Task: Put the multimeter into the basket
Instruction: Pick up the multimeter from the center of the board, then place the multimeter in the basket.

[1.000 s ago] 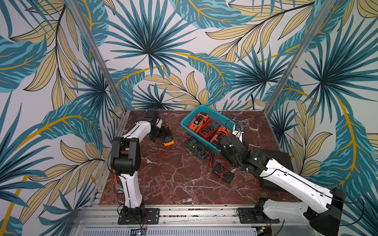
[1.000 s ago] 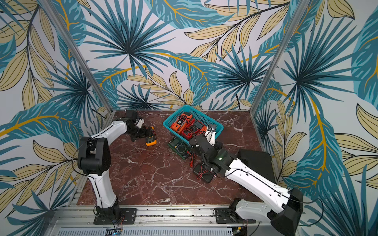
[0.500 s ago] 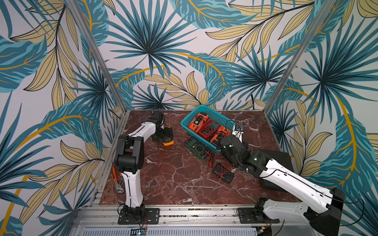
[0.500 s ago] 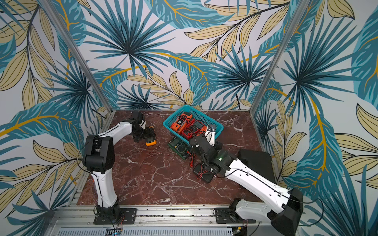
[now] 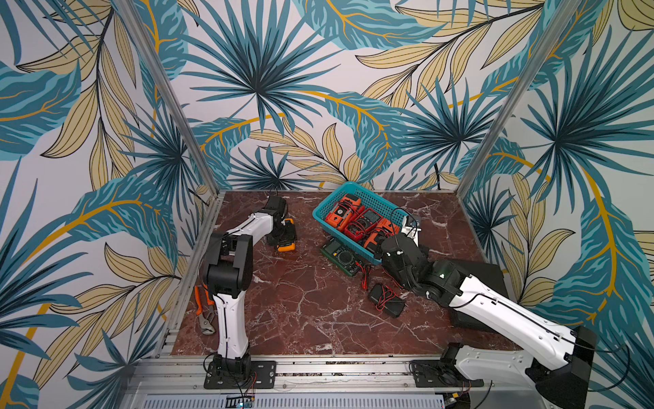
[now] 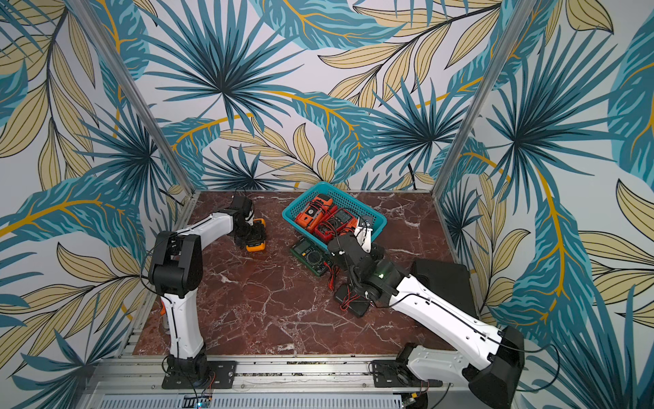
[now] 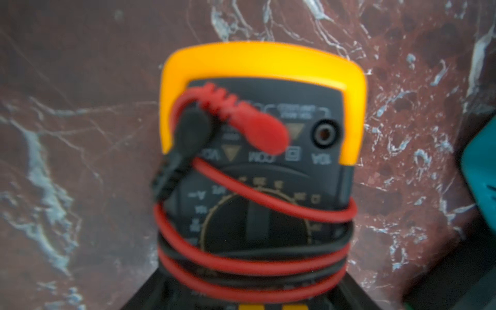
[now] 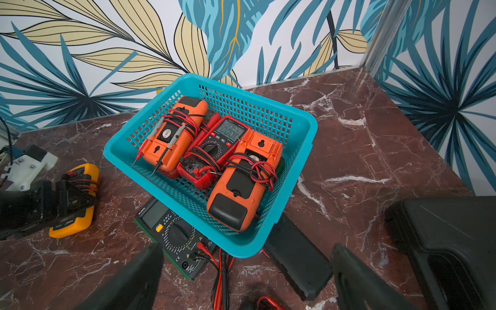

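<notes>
A yellow multimeter (image 5: 287, 236) (image 6: 255, 235) with red and black leads wound round it lies on the marble floor, left of the teal basket (image 5: 325, 212) (image 8: 303, 120). My left gripper (image 5: 279, 232) (image 7: 249, 290) straddles the multimeter (image 7: 263, 67), its dark fingers pressed against the wound leads on both sides. The multimeter still rests on the floor. The basket holds two orange meters and a red one (image 8: 217, 145). My right gripper (image 8: 247, 279) hovers open and empty at the basket's near corner.
A green meter (image 5: 341, 256) (image 8: 174, 236) lies half under the basket's near rim, its leads trailing forward. A black meter (image 5: 385, 304) lies beside it, and a black case (image 5: 477, 283) stands at the right wall. Orange pliers (image 5: 203, 311) lie by the left rail.
My left gripper has slid over the yellow multimeter from the back left, and its jaws have narrowed onto the multimeter's sides. The right arm has not moved.
</notes>
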